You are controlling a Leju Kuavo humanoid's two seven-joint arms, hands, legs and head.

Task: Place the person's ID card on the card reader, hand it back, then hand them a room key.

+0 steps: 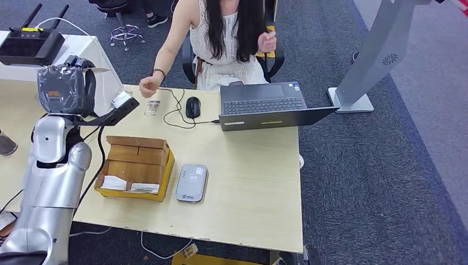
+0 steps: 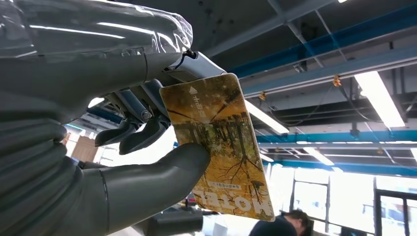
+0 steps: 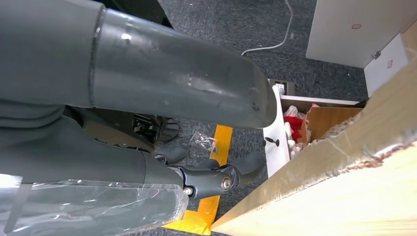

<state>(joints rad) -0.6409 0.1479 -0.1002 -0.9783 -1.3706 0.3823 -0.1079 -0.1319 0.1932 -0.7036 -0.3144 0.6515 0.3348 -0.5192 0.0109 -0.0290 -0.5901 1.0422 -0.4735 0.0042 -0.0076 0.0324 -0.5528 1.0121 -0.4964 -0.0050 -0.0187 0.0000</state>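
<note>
Left wrist view gives you the clearest look: your left hand [image 2: 142,147] pinches a glossy rectangular room key card printed with golden autumn trees [image 2: 219,147] between the thick grey thumb [image 2: 162,177] and the darker fingers [image 2: 140,135], which are curled in behind the card's inner edge. The card's printed face is turned to the camera, its long axis running roughly upright across the line of the thumb, and the free end stands out past the thumb against ceiling beams and strip lights. From the head view you see that same hand [image 1: 118,107] raised over the far left part of the pale wooden table [image 1: 254,193], with the card [image 1: 120,99] showing as a small pale patch at the fingertips, aimed roughly at the seated person [image 1: 226,38], whose hand [image 1: 148,86] rests at the table's far edge, apart from the card.

Your right hand [image 3: 216,179] hangs below the table edge over grey carpet; the fingers are apart and loosely bent, holding nothing.

On the table you have a flat grey card reader [image 1: 191,183] just beside an open brown cardboard box [image 1: 135,168], a black mouse [image 1: 192,106], and an open dark laptop [image 1: 265,105]. A small clear-sleeved card [image 1: 153,107] lies near the person's hand.
</note>
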